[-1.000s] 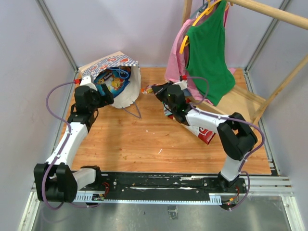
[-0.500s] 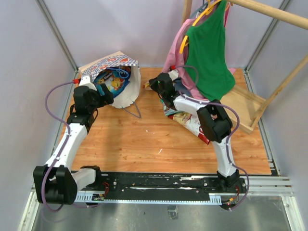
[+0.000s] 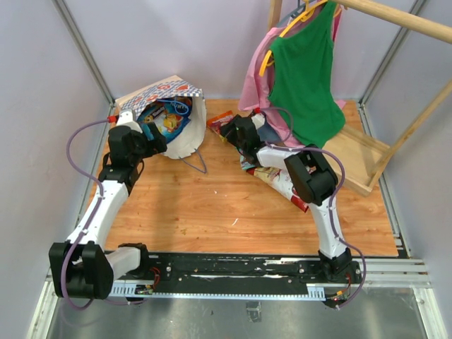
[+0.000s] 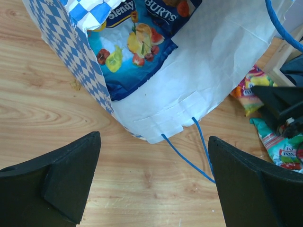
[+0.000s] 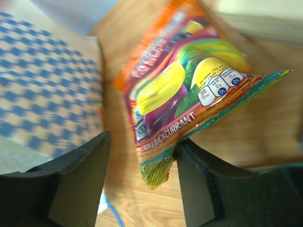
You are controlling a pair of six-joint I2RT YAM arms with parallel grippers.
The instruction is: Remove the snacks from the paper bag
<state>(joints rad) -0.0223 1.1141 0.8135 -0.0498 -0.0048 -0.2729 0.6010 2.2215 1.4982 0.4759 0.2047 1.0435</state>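
The paper bag lies on its side at the back left, its mouth toward me, with blue snacks inside. My left gripper hangs open just in front of the mouth; in the left wrist view the open gripper is over bare wood, short of the bag and a blue packet. My right gripper is right of the bag, jaws apart around an orange-green packet that leans on one finger. More snacks lie under the right arm.
A green garment and a pink one hang from a wooden rack at the back right, its base on the table. The bag's blue cord handle trails over the wood. Grey walls close in on both sides.
My right arm has folded in, carrying the orange-green packet a little toward the back, and its jaws have gone from shut to apart. The left arm has not moved.
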